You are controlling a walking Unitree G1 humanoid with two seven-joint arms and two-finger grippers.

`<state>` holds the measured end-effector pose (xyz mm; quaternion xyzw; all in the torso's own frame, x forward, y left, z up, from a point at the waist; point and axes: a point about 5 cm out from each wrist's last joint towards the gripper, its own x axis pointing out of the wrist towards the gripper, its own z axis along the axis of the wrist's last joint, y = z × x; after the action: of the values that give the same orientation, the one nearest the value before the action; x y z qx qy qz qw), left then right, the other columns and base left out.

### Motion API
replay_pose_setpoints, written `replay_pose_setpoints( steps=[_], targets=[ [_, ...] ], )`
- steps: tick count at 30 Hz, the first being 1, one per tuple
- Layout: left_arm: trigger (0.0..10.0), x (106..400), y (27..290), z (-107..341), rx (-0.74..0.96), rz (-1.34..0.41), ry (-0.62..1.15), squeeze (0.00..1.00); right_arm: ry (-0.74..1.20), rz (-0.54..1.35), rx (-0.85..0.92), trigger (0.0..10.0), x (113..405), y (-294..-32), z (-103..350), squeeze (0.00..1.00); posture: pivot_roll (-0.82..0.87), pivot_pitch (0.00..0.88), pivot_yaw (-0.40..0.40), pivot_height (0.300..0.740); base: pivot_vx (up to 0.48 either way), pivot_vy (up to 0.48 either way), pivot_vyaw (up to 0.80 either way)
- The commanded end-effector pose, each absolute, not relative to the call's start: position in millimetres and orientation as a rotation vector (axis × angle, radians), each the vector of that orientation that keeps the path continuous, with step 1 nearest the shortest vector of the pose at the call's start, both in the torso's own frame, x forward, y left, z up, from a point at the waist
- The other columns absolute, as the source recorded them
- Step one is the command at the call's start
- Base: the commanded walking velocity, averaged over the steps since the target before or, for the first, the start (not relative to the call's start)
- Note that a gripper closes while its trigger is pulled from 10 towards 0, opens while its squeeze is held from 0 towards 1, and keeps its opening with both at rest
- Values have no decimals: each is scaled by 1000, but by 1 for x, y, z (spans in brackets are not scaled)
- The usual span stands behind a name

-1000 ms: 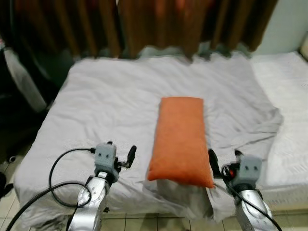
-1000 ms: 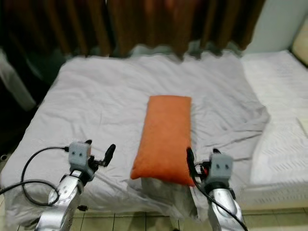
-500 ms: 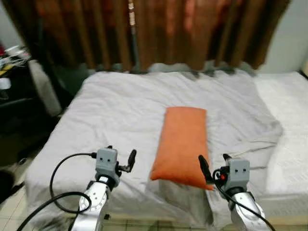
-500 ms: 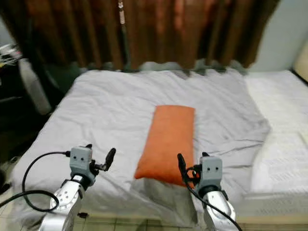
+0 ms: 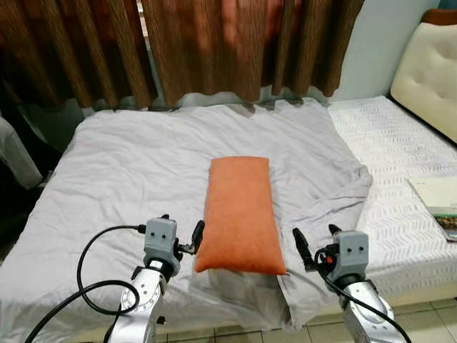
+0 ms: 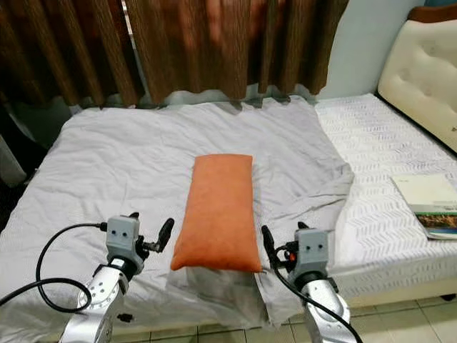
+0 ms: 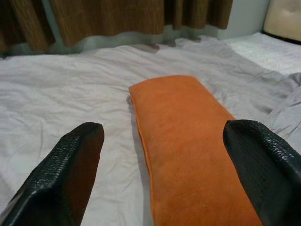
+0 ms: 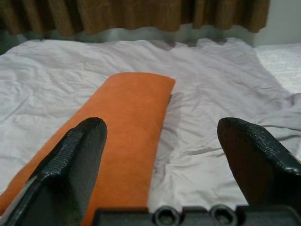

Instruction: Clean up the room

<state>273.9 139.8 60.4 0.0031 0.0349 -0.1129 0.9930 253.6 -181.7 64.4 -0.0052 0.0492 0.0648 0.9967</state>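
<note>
**Robot squared up to the orange pillow, both hands spread and empty**

Head views: the orange pillow (image 5: 239, 214) lies on the grey sheet (image 5: 128, 164) of the bed (image 5: 400, 143), near the middle of the foot edge. Its long axis runs from that edge toward the curtain (image 5: 214, 43), and its near short end slightly overhangs a fold of sheet at the edge. The left hand (image 5: 180, 239) is raised just beside the pillow's near left corner, the right hand (image 5: 315, 244) just off its near right corner; neither touches it. A book (image 5: 437, 204) lies on the white mattress at the bed's right edge.

Left wrist view: the left hand's fingers (image 7: 66, 176) are spread wide with nothing between them, and the pillow runs lengthwise away ahead.

Right wrist view: the right hand's fingers (image 8: 70, 167) are likewise spread and empty, with the pillow ahead on one side.

The step in hand appears to be the approach. Next, both hands probably need to reach forward and close on the pillow's near end or long sides.
</note>
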Motion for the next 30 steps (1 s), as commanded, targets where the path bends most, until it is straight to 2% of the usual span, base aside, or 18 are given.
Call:
replay_pose_setpoints(
  steps=[1, 8, 30],
  targets=[
    [10000, 274, 141, 59, -13, -214, 71, 0, 93, 137, -15, 10000, 256, -183, 66, 0, -75, 43, 15, 740, 0, 0, 0],
    [10000, 274, 143, 61, -16, -193, 57, 0, 104, 161, -20, 10000, 257, -184, 66, 0, -68, 40, 4, 740, 0, 0, 0],
    [10000, 276, 152, 59, -39, -157, 72, 0, 146, 231, 27, 10000, 264, -173, 61, 0, -49, 44, -11, 740, 463, 0, 0]
  ],
)
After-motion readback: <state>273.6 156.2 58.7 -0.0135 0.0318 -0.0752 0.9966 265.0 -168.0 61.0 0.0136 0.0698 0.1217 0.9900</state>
